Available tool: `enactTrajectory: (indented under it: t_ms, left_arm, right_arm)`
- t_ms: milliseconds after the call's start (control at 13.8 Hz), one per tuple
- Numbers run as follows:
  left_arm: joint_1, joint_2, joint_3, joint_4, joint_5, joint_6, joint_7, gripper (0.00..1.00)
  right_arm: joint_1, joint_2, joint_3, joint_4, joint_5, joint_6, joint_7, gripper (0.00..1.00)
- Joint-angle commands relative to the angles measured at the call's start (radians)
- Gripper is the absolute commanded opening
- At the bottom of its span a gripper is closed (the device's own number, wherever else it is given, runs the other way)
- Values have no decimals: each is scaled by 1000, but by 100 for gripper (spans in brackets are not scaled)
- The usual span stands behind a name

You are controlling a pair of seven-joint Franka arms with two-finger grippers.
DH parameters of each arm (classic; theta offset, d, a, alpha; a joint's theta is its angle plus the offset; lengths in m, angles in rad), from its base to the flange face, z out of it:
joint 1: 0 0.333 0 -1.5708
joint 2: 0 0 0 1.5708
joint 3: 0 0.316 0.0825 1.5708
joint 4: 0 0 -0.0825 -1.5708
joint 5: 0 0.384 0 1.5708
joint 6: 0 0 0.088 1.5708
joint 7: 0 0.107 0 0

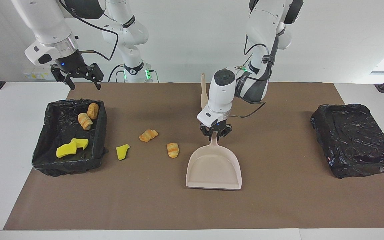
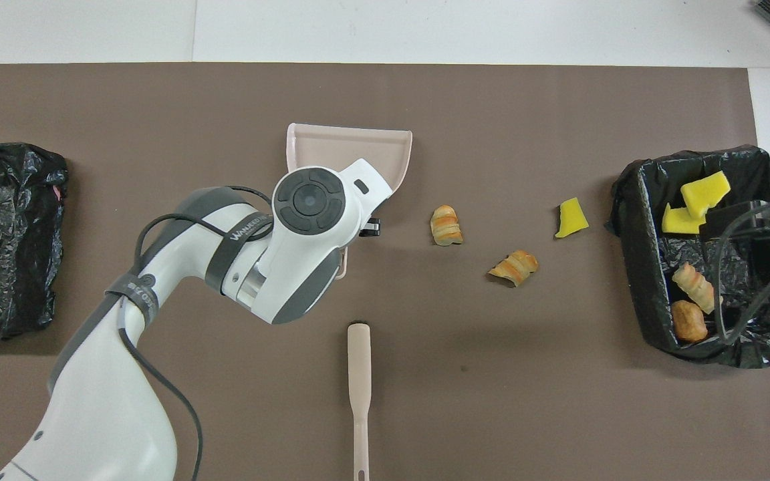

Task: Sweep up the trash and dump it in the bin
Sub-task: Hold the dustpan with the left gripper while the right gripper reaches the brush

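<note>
My left gripper point(image 1: 215, 132) is shut on the handle of the beige dustpan point(image 1: 213, 166), whose pan faces away from the robots; in the overhead view the left wrist hides the handle and only the dustpan point(image 2: 351, 148) mouth shows. Trash lies on the brown mat beside the pan, toward the right arm's end: a croissant piece point(image 1: 172, 150) point(image 2: 446, 225), another croissant piece point(image 1: 148, 135) point(image 2: 514, 267) and a yellow sponge chunk point(image 1: 122, 151) point(image 2: 571, 218). My right gripper point(image 1: 77, 78) hangs open, above the black-lined bin point(image 1: 43, 133).
That bin point(image 2: 632, 267) holds two bread pieces point(image 1: 85, 121) and yellow sponges point(image 1: 72, 146). A second black-lined bin point(image 1: 355, 143) sits at the left arm's end. The beige brush point(image 2: 359, 381) lies on the mat, nearer to the robots than the dustpan.
</note>
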Motion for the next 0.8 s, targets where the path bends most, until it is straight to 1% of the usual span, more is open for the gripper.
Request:
enactTrajectory:
  t_ms: [0,73,145,218,290,363,435,508,581,726]
  left_arm:
    - [79,-66,-7,-9,11,-123,295,0]
    - [105,-80,-7,-10,10,-163,412,0]
    - [136,-99,-7,-10,10,-204,510,0]
    - [156,-112,-5,-10,10,-227,660,0]
    - [174,-116,-7,-13,10,-238,827,0]
    - [176,-119,-5,-21,10,-245,950,0]
    - [179,-128,-5,-36,10,-234,1028,0]
    - [185,-129,-5,-47,11,-220,1080,0]
    - [187,-135,-5,-62,13,-211,1140,0]
    - [184,-136,-5,-82,13,-182,1327,0]
  right_arm:
    - [16,-23,11,-29,24,10,3,100]
    - [52,-32,17,-48,25,9,11,100]
    - [60,-37,19,-69,27,7,8,100]
    - [81,-49,27,-98,30,9,11,100]
    - [121,-63,27,-132,30,16,18,100]
    - [163,-65,28,-161,34,24,23,100]
    - [192,-74,28,-184,62,30,43,100]
    - [215,-78,30,-207,71,44,84,100]
    - [261,-83,30,-241,73,73,139,100]
    - [368,-94,31,-293,74,120,301,100]
